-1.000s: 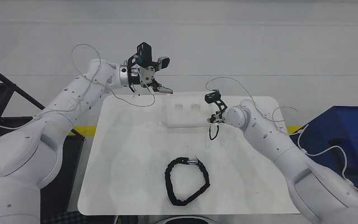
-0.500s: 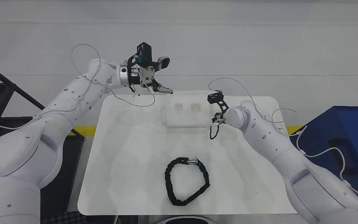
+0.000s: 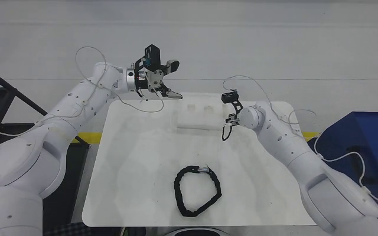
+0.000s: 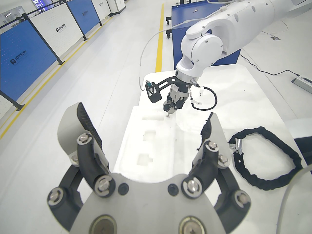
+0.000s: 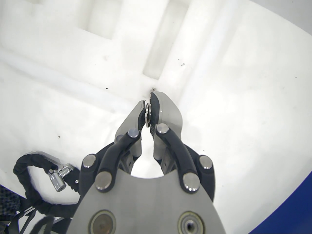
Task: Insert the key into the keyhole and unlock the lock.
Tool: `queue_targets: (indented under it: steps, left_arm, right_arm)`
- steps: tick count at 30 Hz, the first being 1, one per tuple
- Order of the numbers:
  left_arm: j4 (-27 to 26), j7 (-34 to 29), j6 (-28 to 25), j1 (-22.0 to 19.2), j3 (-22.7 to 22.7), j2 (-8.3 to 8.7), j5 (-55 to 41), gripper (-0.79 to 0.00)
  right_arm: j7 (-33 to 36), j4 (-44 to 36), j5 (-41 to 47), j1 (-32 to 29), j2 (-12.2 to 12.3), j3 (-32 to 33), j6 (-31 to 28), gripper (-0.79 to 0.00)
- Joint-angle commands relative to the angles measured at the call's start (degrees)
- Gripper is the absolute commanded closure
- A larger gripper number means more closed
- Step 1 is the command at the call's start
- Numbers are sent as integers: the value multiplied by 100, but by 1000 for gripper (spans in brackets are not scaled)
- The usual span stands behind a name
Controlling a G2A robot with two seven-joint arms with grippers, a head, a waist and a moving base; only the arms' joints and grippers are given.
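Observation:
My right gripper point(image 5: 147, 105) is shut on a small metal key point(image 5: 147, 113), held just above the white foam block point(image 5: 61, 32) near its narrow slot point(image 5: 168, 37). From the left wrist the right gripper point(image 4: 169, 110) points down at the foam block point(image 4: 146, 144). The black chain lock point(image 3: 198, 190) lies looped on the near middle of the table, its metal lock cylinder point(image 3: 202, 170) at the top of the loop. The left gripper point(image 4: 146, 122) is open and holds nothing. It hangs above the table's far left corner point(image 3: 170, 93), well away from the lock point(image 4: 265, 157).
The white table point(image 3: 136, 177) carries the foam block point(image 3: 198, 118) with several cut-outs near its far edge. A black cable loop point(image 3: 224, 137) hangs from the right wrist. A blue cart point(image 4: 180, 15) stands beyond the table's end.
The right gripper with the key has shifted slightly toward the table's far edge. The left arm and the chain lock have not moved.

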Motion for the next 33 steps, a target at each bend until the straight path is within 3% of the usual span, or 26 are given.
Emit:
queue_targets:
  steps: [1, 6, 13, 25, 33]
  left_arm:
    - [0, 0, 0, 0, 0, 0, -1, -785]
    - [0, 0, 0, 0, 0, 0, -1, -785]
    - [0, 0, 0, 0, 0, 0, -1, -785]
    - [0, 0, 0, 0, 0, 0, -1, -785]
    - [0, 0, 0, 0, 0, 0, -1, -785]
  right_arm:
    - [82, -44, -31, 60, 18, 65, 1, 0]
    - [322, -193, 103, 161, 102, 355, -137, 0]
    - [624, -465, 869, 52, 358, 1149, -771, 0]
    - [1367, -1984, 2834, -953, 975, 3126, -1701, 0]
    - [1968, -2827, 3662, -1656, 1201, 3842, -1497, 0]
